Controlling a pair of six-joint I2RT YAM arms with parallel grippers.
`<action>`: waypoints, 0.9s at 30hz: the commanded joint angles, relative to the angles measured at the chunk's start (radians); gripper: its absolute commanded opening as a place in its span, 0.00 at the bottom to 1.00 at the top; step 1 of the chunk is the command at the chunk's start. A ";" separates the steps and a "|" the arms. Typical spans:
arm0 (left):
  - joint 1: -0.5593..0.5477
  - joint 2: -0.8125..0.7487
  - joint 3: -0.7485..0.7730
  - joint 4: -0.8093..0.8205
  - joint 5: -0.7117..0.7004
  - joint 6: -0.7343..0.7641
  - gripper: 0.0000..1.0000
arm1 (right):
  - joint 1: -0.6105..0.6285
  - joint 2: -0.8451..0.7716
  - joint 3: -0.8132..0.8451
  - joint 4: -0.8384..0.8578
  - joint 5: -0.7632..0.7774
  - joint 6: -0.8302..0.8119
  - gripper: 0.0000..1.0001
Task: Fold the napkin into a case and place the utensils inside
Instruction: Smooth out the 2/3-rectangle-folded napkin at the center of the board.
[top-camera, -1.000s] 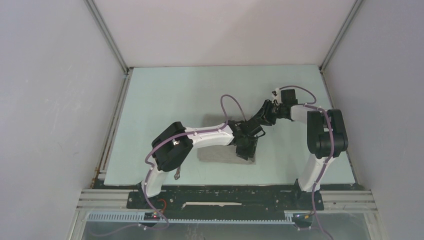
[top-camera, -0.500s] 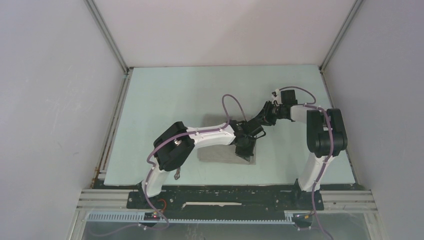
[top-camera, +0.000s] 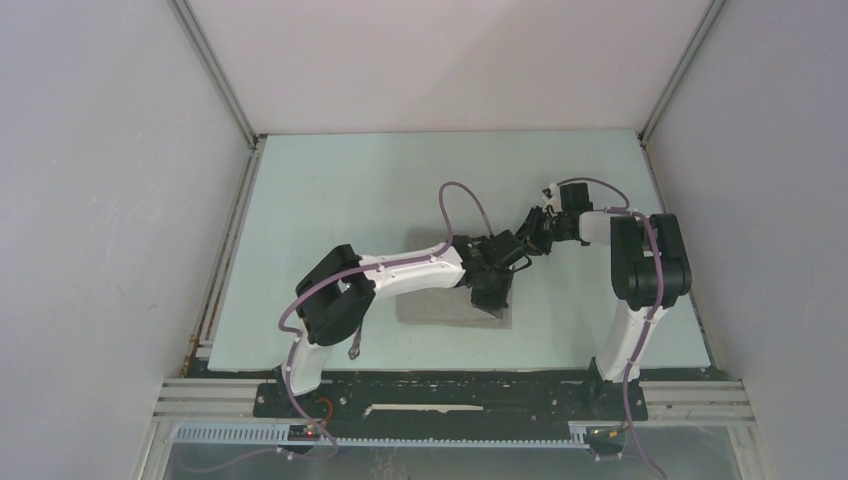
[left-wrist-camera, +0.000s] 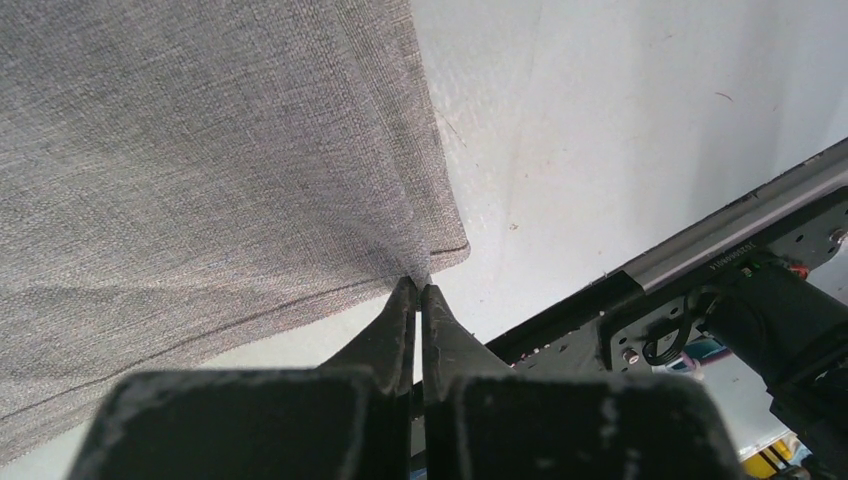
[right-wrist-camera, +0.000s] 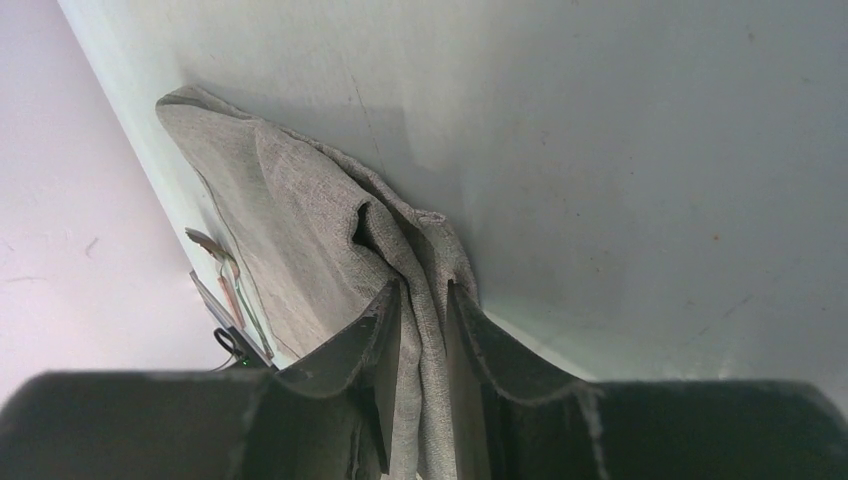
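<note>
The grey napkin (top-camera: 435, 303) lies at the table's middle, partly under my left arm. My left gripper (top-camera: 496, 306) is shut on the napkin's near right corner; in the left wrist view the jaws (left-wrist-camera: 420, 284) pinch the corner of the flat cloth (left-wrist-camera: 200, 150). My right gripper (top-camera: 513, 247) is shut on a bunched fold of the napkin (right-wrist-camera: 300, 220), held between its jaws (right-wrist-camera: 425, 300) down at the table. Two slim pieces that look like the utensils (right-wrist-camera: 222, 272) lie by the table's near edge; they show small in the top view (top-camera: 357, 346).
The pale green table (top-camera: 330, 200) is boxed in by white walls on three sides. A black rail and wiring (left-wrist-camera: 740, 290) run along the near edge, close to the napkin's held corner.
Both grippers have closed on the cloth. The left gripper has risen slightly, and the right gripper has moved a little left towards it.
</note>
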 joint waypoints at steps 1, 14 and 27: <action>-0.023 -0.059 0.035 0.001 0.018 0.004 0.00 | -0.008 0.014 0.006 -0.005 -0.001 -0.015 0.31; -0.053 -0.007 0.071 0.005 0.052 -0.002 0.00 | -0.026 -0.017 -0.019 0.011 -0.004 -0.009 0.41; -0.053 0.039 0.074 -0.014 0.049 0.015 0.00 | -0.041 -0.035 -0.033 0.010 -0.026 -0.008 0.46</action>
